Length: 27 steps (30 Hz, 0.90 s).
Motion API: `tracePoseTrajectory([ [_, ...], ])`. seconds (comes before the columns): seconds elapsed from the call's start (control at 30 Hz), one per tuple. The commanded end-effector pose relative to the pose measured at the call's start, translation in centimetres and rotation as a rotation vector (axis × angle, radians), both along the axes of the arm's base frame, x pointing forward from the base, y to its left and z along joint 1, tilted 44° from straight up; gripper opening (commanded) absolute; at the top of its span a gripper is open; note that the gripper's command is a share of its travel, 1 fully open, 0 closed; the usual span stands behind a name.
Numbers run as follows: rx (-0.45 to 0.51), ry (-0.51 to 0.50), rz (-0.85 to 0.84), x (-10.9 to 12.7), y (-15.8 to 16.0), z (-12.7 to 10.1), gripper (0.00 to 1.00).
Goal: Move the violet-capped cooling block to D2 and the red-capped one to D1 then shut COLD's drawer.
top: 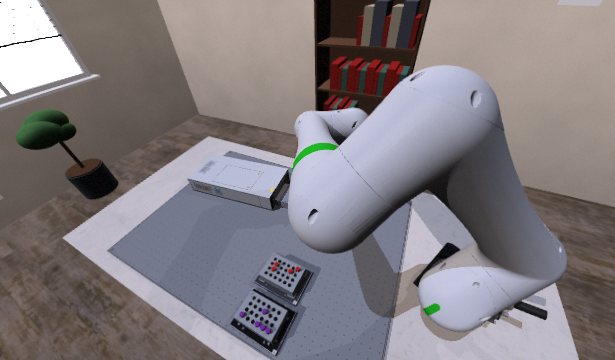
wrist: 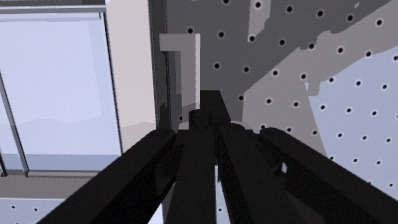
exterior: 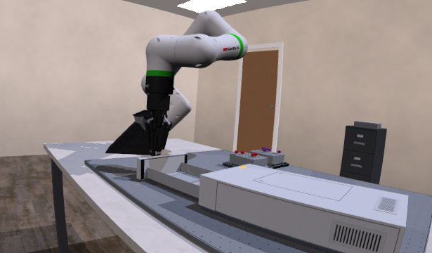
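The cooler COLD [top: 237,180] [exterior: 300,197] lies on the perforated deck with its drawer [exterior: 173,175] pulled out and empty. Its orange lamp [top: 272,189] [exterior: 241,166] is lit. My gripper [exterior: 155,152] [wrist: 209,106] is shut on nothing; it points down just outside the drawer's front panel [exterior: 163,164] [wrist: 181,70], on the side away from the cooler. In the top view the arm hides it. The block with red-capped tubes [top: 283,274] [exterior: 244,158] sits flat on the slot nearer the cooler. The block with violet-capped tubes [top: 262,315] [exterior: 272,155] sits on the slot beyond it.
The grey perforated deck [top: 187,240] covers most of the white table [top: 102,220]. The robot's base [top: 477,295] stands at the table's right end. A black filing cabinet [exterior: 363,151], a door, a bookshelf and a potted plant stand off the table.
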<state>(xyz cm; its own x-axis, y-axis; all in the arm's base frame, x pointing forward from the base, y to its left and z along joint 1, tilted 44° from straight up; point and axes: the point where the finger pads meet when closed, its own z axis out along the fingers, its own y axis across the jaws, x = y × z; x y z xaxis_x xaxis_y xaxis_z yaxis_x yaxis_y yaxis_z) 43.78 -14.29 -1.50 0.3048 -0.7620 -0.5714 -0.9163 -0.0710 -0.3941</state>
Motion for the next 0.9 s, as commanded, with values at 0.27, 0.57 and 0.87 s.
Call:
tracePoseTrajectory([
  [0.27,-0.001,0.000,-0.001,1.0,0.0,0.5,0.10],
  [0.57,-0.001,-0.001,-0.001,1.8,0.1,0.8,0.10],
  [0.87,-0.001,-0.001,-0.001,2.9,0.1,1.3,0.10],
])
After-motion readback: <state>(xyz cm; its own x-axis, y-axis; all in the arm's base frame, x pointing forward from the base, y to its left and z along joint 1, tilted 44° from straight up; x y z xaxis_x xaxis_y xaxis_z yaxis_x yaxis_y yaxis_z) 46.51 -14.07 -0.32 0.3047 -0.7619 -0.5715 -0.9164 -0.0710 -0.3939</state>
